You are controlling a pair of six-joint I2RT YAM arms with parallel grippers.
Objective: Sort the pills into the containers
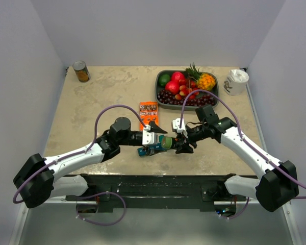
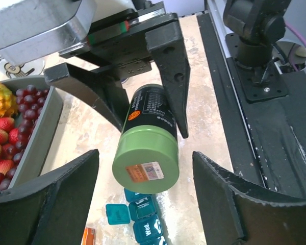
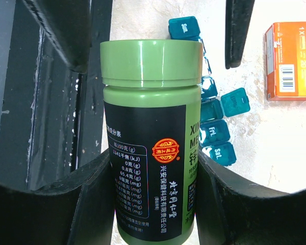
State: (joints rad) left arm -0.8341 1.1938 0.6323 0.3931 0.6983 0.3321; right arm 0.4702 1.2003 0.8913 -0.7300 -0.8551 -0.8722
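Just above the near middle of the table (image 1: pixel 102 97), the right gripper (image 3: pixel 153 171) is clamped on the body of a green pill bottle (image 3: pixel 150 102), holding it sideways with its green cap (image 2: pixel 145 171) toward the left arm. The left gripper (image 2: pixel 145 158) straddles that cap, fingers spread with a gap on each side, touching nothing. The teal pill organiser (image 3: pixel 214 117) lies on the tabletop beneath the bottle, one lid raised, near an orange box (image 3: pixel 290 61). A fruit tray (image 1: pixel 157 89) sits farther back.

organiser (image 3: pixel 212 109) lids "Sun.", "Fri.", "Sat.", orange box (image 3: pixel 290 61) "1X"
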